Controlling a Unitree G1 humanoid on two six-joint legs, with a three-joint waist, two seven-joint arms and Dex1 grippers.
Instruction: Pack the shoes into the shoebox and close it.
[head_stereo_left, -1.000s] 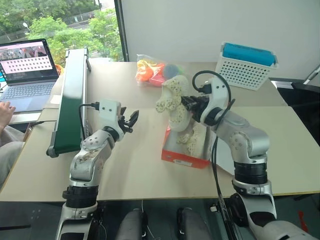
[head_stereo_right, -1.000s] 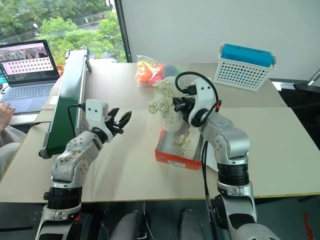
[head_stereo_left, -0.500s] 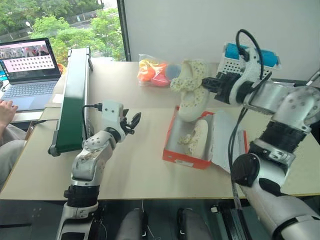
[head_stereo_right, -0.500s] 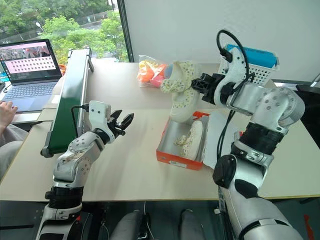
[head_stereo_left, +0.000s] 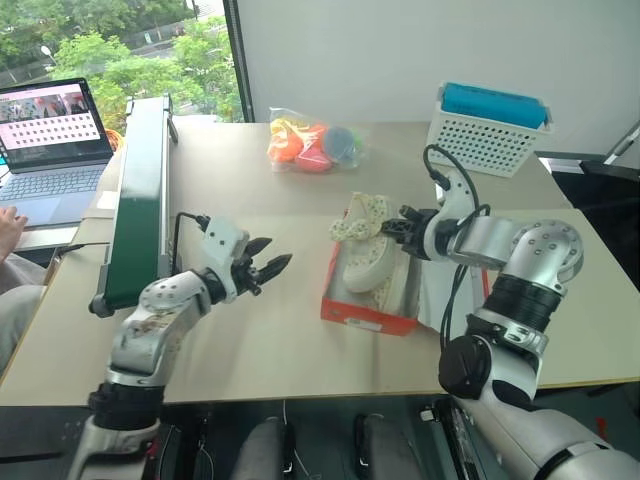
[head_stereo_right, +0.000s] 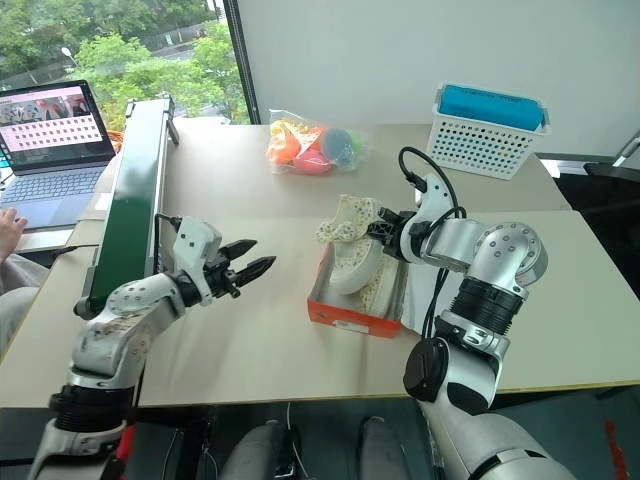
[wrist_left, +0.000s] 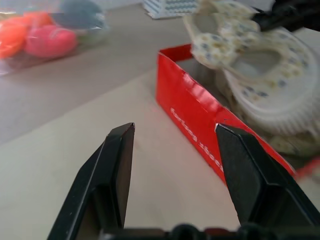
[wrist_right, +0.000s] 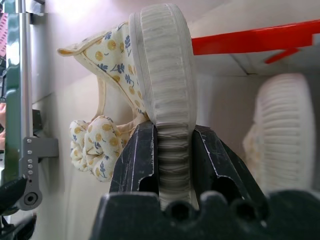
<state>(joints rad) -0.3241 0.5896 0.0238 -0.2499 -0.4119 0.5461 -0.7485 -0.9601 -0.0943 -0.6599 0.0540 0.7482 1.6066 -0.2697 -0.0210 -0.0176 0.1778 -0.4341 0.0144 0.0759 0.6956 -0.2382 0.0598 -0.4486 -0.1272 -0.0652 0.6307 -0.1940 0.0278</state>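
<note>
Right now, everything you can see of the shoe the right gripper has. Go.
The held shoe is cream fabric printed with small yellow and blue flowers, with a bow by the opening and a pale ribbed sole. The right gripper is shut on the sole edge. The shoe hangs tilted, its sole low in the open red shoebox, next to the other shoe lying inside.

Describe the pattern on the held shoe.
Cream shoe with small yellow dots and blue sprigs, clearest in right wrist view.

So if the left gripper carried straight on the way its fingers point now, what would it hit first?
Most likely the red side wall of the shoebox. The left gripper, fingers open and empty, points across bare table toward it, with nothing between. Height is hard to judge, so it might instead meet the held shoe above the wall.
</note>
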